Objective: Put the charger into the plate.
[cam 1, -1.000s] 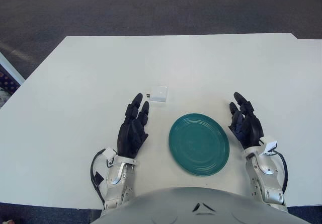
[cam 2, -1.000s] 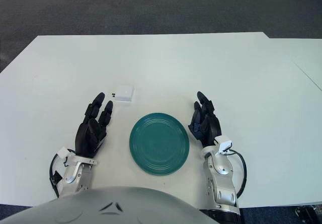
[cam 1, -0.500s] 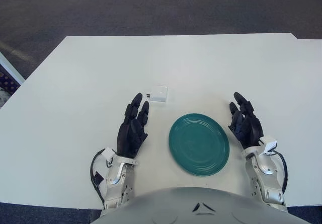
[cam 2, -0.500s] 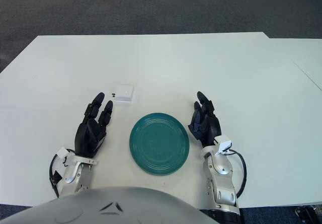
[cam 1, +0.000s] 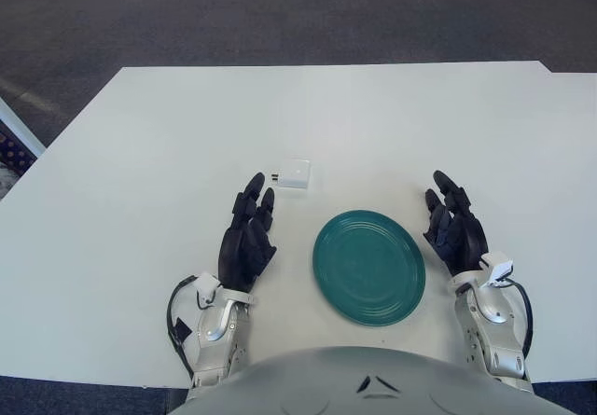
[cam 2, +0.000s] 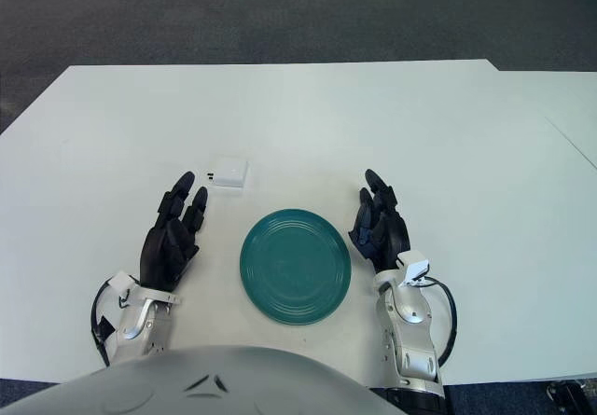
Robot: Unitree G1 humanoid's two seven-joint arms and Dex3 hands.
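Observation:
A small white charger (cam 1: 295, 173) lies flat on the white table (cam 1: 187, 135), its prongs pointing left. A round teal plate (cam 1: 369, 266) with nothing on it sits nearer me, to the charger's right. My left hand (cam 1: 248, 231) is open, fingers stretched forward, just short of the charger and to its left, not touching it. My right hand (cam 1: 454, 226) is open beside the plate's right rim.
Dark carpet (cam 1: 280, 14) runs beyond the table's far edge. A second white table edge (cam 2: 574, 107) shows at the right.
My left hand has not moved. The charger, plate and right hand have not moved.

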